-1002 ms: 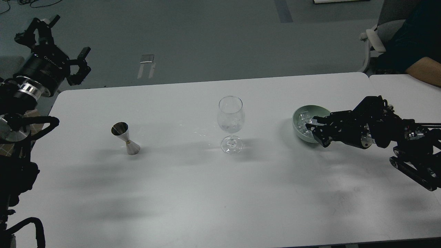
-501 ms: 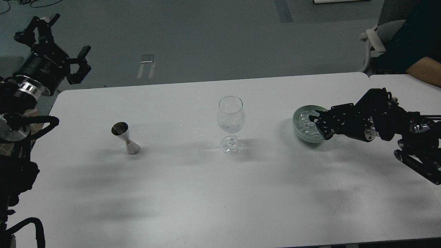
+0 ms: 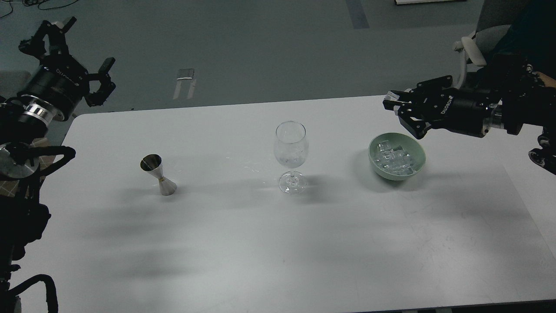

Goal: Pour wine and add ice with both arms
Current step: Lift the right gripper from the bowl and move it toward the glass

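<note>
A clear stemmed glass [image 3: 291,148] stands upright at the table's middle. Faint clear contents [image 3: 290,160] show low in its bowl; I cannot tell wine from ice there. A pale green bowl [image 3: 374,150] to its right holds several clear ice cubes [image 3: 394,157]. A steel jigger [image 3: 158,174] stands at the left. My right gripper [image 3: 392,102] hangs above and behind the green bowl, shut on a small clear ice cube [image 3: 393,96]. My left gripper [image 3: 86,47] is open and empty, raised off the table's far left corner.
A white table [image 3: 260,243] bears everything. A second table adjoins at the right [image 3: 534,143]. A seated person's arm [image 3: 546,79] and a chair [image 3: 475,45] are at the far right, behind my right arm.
My right gripper has risen out of the green bowl and moved back, holding an ice cube. The left arm, the glass and the jigger have not moved.
</note>
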